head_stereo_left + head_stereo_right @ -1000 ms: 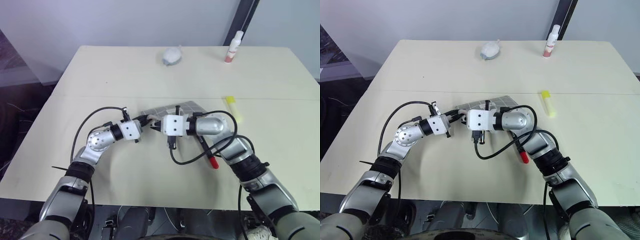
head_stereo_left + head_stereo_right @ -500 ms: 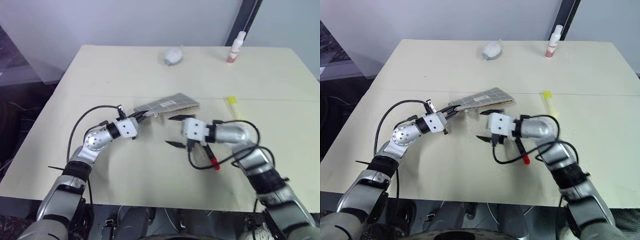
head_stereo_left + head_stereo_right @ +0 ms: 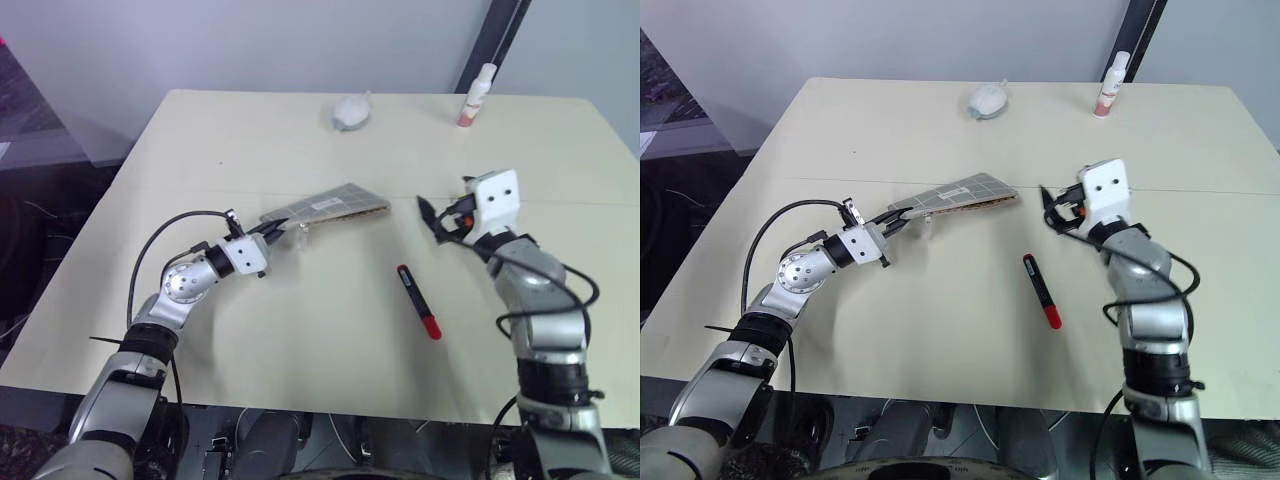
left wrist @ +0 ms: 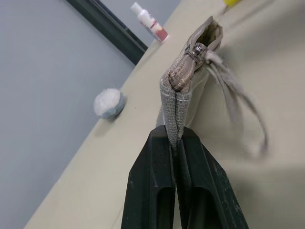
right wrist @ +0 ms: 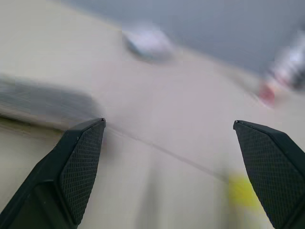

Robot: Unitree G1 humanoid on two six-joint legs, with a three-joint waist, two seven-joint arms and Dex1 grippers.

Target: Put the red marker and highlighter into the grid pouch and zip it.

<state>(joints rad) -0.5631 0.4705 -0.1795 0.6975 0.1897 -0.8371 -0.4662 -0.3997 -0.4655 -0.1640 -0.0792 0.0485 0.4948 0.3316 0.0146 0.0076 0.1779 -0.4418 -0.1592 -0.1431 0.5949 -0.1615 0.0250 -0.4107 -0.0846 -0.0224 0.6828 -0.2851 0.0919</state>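
My left gripper (image 3: 272, 230) is shut on the near end of the grid pouch (image 3: 328, 206) and holds it tilted, its far end resting on the table (image 3: 250, 330). In the left wrist view the black fingers (image 4: 157, 167) pinch the pouch's seam, with the zipper slider (image 4: 196, 49) and a hanging strap just beyond. The red marker (image 3: 417, 301) lies on the table between the arms, red cap toward me. My right gripper (image 3: 432, 220) is open and empty, held above the table right of the pouch. A yellow blur in its wrist view is the highlighter (image 5: 244, 192).
A white-and-pink bottle (image 3: 474, 95) stands at the far right edge of the table. A small grey-white round object (image 3: 348, 110) lies at the far middle. A dark pole rises behind the bottle.
My right gripper has opened and swung away from the pouch to the right, uncovering the marker. The left gripper still holds the pouch's end.
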